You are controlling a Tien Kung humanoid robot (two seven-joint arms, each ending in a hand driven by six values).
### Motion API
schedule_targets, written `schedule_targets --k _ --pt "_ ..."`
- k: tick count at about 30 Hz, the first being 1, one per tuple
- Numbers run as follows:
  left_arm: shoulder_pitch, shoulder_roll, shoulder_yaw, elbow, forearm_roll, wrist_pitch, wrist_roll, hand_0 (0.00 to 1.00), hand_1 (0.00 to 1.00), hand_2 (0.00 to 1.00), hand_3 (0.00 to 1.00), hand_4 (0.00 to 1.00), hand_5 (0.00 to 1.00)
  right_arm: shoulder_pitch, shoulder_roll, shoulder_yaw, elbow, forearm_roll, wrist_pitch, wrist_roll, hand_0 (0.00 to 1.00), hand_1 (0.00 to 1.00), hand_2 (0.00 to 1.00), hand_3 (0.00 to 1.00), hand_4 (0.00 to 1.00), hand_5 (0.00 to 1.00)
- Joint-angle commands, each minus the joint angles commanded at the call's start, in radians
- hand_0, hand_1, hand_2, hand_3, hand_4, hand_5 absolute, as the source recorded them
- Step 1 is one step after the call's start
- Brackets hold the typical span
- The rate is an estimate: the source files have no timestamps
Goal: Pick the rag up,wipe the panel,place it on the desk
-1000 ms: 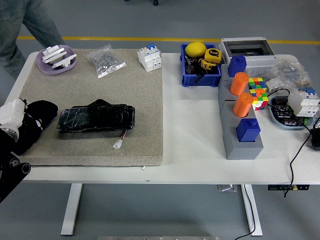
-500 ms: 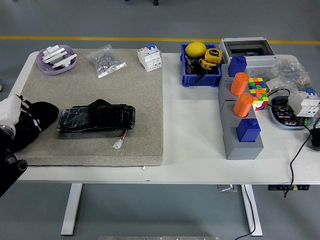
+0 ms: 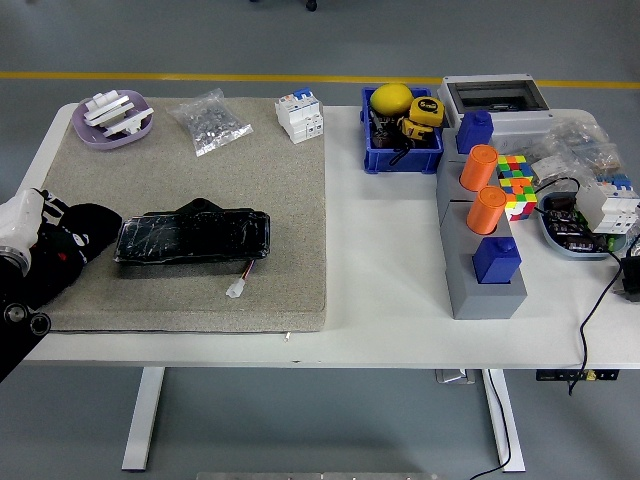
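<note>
Fingers of our left hand (image 3: 50,248) are hard to read: dark digits merge with the black rag (image 3: 88,228) at the left edge of the table, so we cannot tell whether they clamp it or only rest on it. Only the white wrist cuff stands out clearly.

Over the last second our left arm has drawn back toward the left edge and slightly up; less of it shows now, and the rag's outline has shrunk a little with it, its right tip pulling away from the panel (image 3: 192,238) while still lying just beside the panel's left end. A person who stood at the far left corner a second ago has gone from view. We judge that either the rag is being gathered for the pick-up or the hand is leaving it on the grey mat (image 3: 290,250); the frames do not settle which. The panel itself has not moved, and its small white connector (image 3: 236,290) lies where it was.

Much is cut off: our forearm leaves the picture at the lower left, and the rag's left part hides under the hand. Our right hand is out of view. The panel's glossy black surface glares, so we cannot judge whether it is wiped clean.
</note>
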Motion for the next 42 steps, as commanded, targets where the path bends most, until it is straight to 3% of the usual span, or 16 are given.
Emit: schedule_targets --k 5,6,11,12,18,22,30,34,41,42 --pt "-0.001 0.004 -0.025 -0.006 -0.004 -0.001 -0.001 0.519 0.675 0.69 0.584 0.94 0.286 0.002 0.002 0.006 0.0 -0.004 0.0 0.0 0.713 0.453 0.629 0.616 0.998 0.552" --pt "-0.001 0.005 -0.029 -0.005 -0.005 -0.001 -0.002 0.537 0.7 0.706 0.62 0.978 0.347 0.002 0.002 0.007 0.0 -0.006 0.0 0.0 0.712 0.45 0.629 0.616 0.998 0.551" --pt "-0.004 0.012 -0.042 -0.006 -0.01 -0.007 -0.004 0.537 0.7 0.706 0.62 0.978 0.347 0.003 0.003 0.018 0.0 -0.016 -0.003 -0.001 0.712 0.45 0.629 0.616 0.998 0.551" --pt "-0.004 0.014 -0.043 -0.006 -0.013 -0.009 -0.003 0.546 0.707 0.721 0.693 0.998 0.442 0.003 0.003 0.023 0.0 -0.019 -0.003 -0.002 0.711 0.447 0.629 0.616 0.998 0.552" --pt "0.001 0.023 -0.044 -0.014 -0.048 -0.031 -0.001 0.546 0.712 0.729 0.706 0.998 0.458 0.002 0.003 0.042 0.0 -0.037 -0.006 -0.008 0.712 0.445 0.628 0.616 0.998 0.551" --pt "0.01 0.03 -0.065 -0.044 -0.052 -0.036 0.001 0.546 0.712 0.729 0.706 0.998 0.458 0.001 0.004 0.051 0.0 -0.045 -0.007 -0.012 0.712 0.445 0.628 0.616 0.998 0.551" --pt "0.044 0.047 -0.146 -0.162 -0.055 -0.027 -0.008 0.555 0.713 0.73 0.71 0.998 0.472 -0.001 0.005 0.067 0.0 -0.061 -0.01 -0.015 0.712 0.44 0.629 0.617 0.998 0.551" --pt "0.07 0.038 -0.214 -0.214 -0.098 -0.024 -0.056 0.555 0.713 0.73 0.71 0.998 0.472 -0.003 0.006 0.073 0.0 -0.069 -0.011 -0.017 0.712 0.44 0.629 0.617 0.998 0.551" --pt "0.127 -0.009 -0.327 -0.26 -0.348 0.016 -0.263 0.552 0.704 0.714 0.7 0.998 0.488 -0.008 0.01 0.094 0.0 -0.093 -0.013 -0.023 0.712 0.441 0.629 0.616 0.998 0.551" --pt "0.132 -0.015 -0.333 -0.259 -0.387 0.014 -0.299 0.544 0.683 0.687 0.597 0.935 0.387 -0.009 0.011 0.098 0.0 -0.097 -0.013 -0.024 0.712 0.442 0.629 0.617 0.998 0.551"
